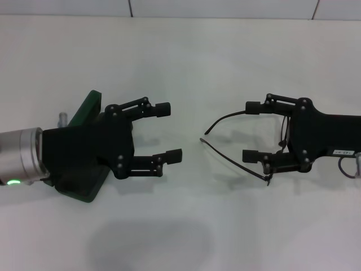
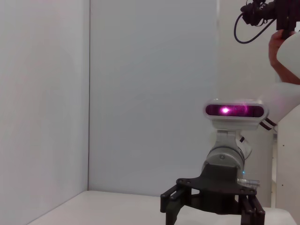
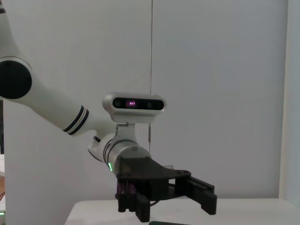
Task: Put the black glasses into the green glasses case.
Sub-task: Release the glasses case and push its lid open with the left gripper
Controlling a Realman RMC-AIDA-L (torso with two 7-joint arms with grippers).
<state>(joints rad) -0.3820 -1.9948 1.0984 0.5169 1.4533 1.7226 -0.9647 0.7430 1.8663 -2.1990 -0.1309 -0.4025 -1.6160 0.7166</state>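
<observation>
Head view: right tool (image 1: 251, 131) wide open, empty, over black glasses (image 1: 237, 152) right of the surface (image 1: 192, 51) centre. Left tool (image 1: 167, 131) open, empty, above green glasses case (image 1: 84, 113) near left edge. Pinch the frame's front, not the temple arms.

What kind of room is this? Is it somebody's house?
Probably not a house; it looks like a robot test lab. A bare white table, plain wall panels, and two robot arms facing each other over just glasses and a case.
</observation>
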